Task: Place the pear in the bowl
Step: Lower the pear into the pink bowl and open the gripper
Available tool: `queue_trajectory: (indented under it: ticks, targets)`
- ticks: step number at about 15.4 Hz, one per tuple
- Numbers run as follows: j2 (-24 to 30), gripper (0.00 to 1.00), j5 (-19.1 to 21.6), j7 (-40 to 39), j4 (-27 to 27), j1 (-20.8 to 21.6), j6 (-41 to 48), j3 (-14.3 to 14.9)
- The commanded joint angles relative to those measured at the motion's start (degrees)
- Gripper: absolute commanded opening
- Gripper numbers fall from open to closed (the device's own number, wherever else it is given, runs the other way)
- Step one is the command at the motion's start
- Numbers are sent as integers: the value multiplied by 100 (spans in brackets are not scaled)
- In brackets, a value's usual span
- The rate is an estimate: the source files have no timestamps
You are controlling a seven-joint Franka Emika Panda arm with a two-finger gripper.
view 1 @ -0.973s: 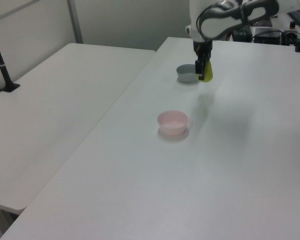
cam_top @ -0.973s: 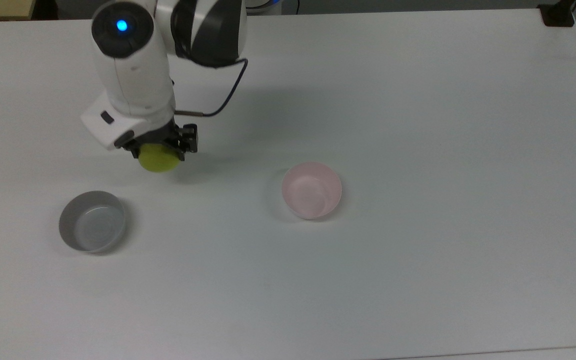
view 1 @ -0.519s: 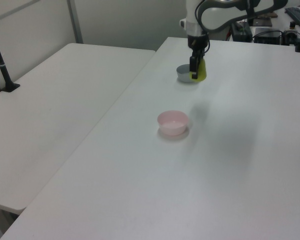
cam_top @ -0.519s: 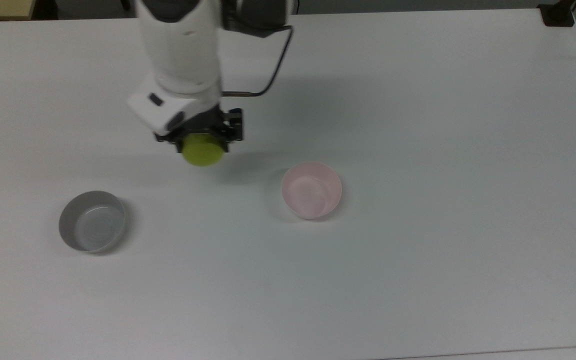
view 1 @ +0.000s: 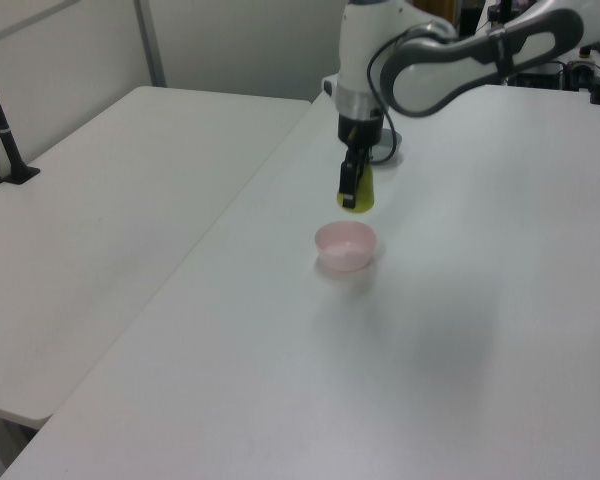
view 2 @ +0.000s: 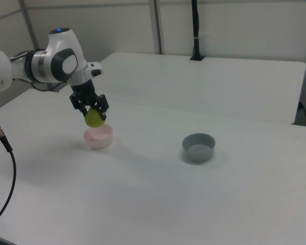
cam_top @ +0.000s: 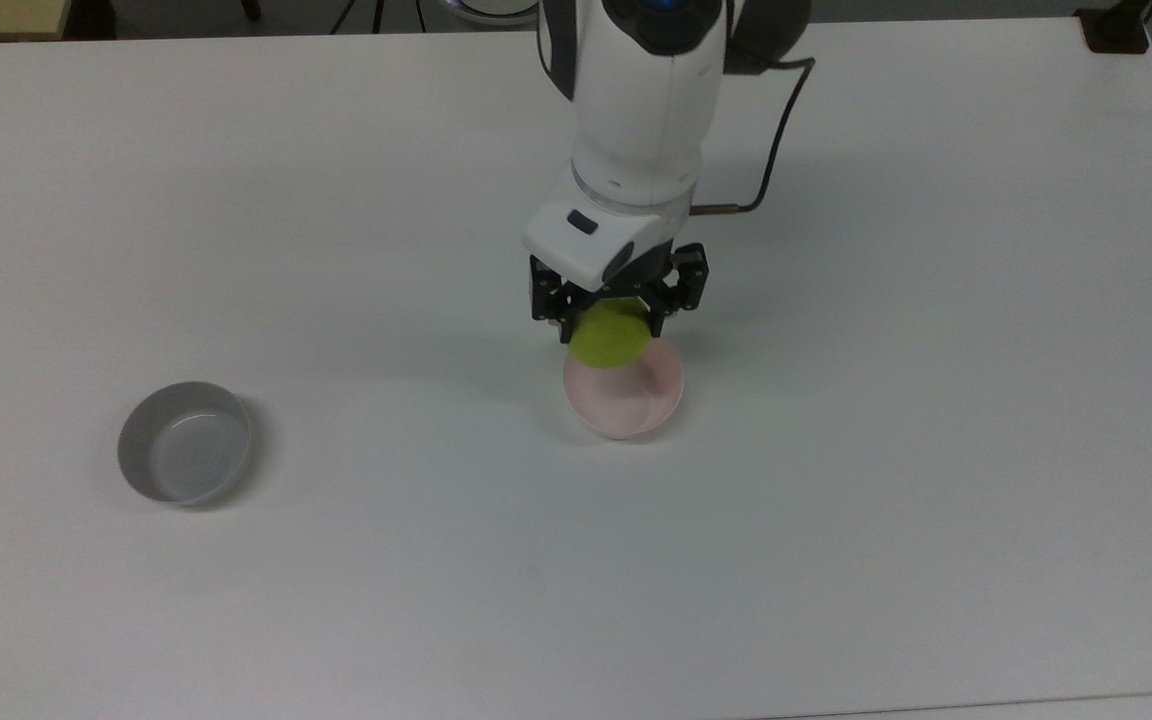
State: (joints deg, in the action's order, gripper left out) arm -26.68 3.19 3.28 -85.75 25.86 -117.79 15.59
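My gripper (cam_top: 614, 310) (view 1: 352, 190) (view 2: 91, 109) is shut on the yellow-green pear (cam_top: 611, 337) (view 1: 360, 196) (view 2: 95, 119), which hangs in the air. Just below it on the white table stands the pale pink bowl (cam_top: 636, 400) (view 1: 345, 246) (view 2: 98, 138). In the top view the pear overlaps the bowl's far rim. The right view shows the pear a little above the bowl, apart from it.
A grey bowl (cam_top: 184, 442) (view 2: 198, 146) stands on the table (cam_top: 836, 450) at the top view's left, well apart from the pink one. A black cable (cam_top: 774, 140) trails from the arm's wrist. A second white table (view 1: 110, 200) adjoins at the left view's left.
The arm has carried the pear to the top view's right, from near the grey bowl's side to just above the pink bowl. The bowls have not moved.
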Motion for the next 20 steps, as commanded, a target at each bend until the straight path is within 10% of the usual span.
queue_trajectory:
  ticks: [1, 7, 10, 20]
  targets:
    - [-425, 41, 103, 50, 75, 191, -376, 181]
    - [-830, 69, 77, 199, 67, 358, -596, 190]
    - [-883, 100, 59, 200, 67, 358, -596, 190]
    - [337, 100, 77, 147, -3, -10, 421, 163]
